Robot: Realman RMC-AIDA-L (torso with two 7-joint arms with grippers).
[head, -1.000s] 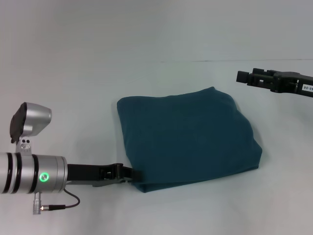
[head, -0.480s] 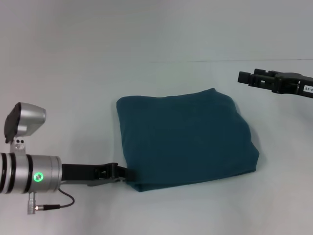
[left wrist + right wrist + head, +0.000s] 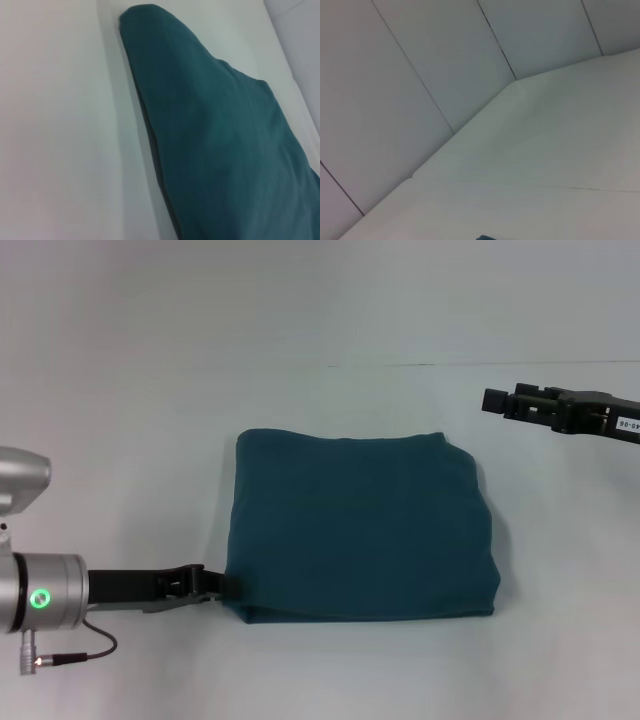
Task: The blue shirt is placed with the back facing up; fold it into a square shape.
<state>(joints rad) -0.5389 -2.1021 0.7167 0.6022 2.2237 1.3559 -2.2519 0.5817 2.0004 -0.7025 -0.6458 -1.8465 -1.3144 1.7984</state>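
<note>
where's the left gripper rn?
Head view: left gripper sits low at the blue shirt's near-left corner, on the white table.

The left arm ends in a brushed silver cylinder ringed with black bands, carrying a round green indicator light and a thin black cable with a small red-lit plug beneath it. A silver camera housing sits above the wrist. Its left hand (image 3: 213,586) is flat and matte black. The right hand (image 3: 493,399) is black, blocky, and bears a small white label with printed characters.
</note>
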